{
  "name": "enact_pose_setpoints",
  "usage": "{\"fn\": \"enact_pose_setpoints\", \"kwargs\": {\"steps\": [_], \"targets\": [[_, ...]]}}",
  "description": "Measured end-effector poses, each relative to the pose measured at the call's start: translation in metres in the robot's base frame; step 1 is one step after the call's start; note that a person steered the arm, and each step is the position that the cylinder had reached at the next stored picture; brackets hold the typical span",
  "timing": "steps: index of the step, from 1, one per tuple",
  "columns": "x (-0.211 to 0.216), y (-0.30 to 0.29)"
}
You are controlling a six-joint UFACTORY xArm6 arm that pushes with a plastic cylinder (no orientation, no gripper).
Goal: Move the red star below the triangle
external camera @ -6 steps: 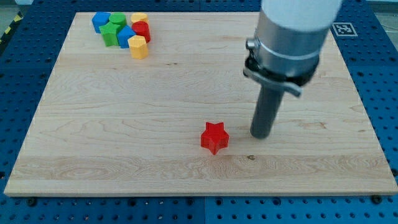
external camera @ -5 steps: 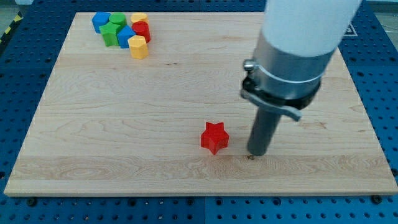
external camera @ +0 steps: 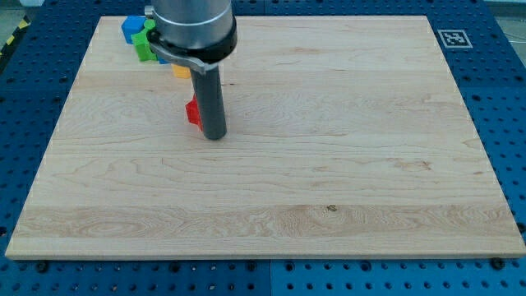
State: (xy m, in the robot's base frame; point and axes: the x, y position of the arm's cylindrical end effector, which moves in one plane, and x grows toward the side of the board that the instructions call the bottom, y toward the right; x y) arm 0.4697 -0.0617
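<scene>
The red star (external camera: 193, 113) lies on the wooden board (external camera: 329, 148), left of centre in the upper half, mostly hidden behind my rod. My tip (external camera: 214, 136) rests on the board right against the star's lower right side. At the view's top left a cluster of blocks shows partly behind the arm: a blue block (external camera: 131, 27), a green block (external camera: 145, 46) and a yellow block (external camera: 181, 71). The star sits just below this cluster. I cannot make out a triangle; the arm hides part of the cluster.
The arm's grey body (external camera: 191, 25) covers the right part of the block cluster. A black-and-white marker tag (external camera: 453, 38) sits off the board's top right corner. Blue perforated table surrounds the board.
The star has moved from the board's lower middle up and left to just below the cluster. My tip moved from the star's right side across the board with it.
</scene>
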Motion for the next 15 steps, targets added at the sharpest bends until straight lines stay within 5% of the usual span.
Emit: {"fn": "enact_pose_setpoints", "kwargs": {"steps": [2, 6, 9, 11, 15], "targets": [[-0.002, 0.073], [-0.054, -0.086], [0.023, -0.102], [-0.037, -0.104], [-0.032, -0.084]]}}
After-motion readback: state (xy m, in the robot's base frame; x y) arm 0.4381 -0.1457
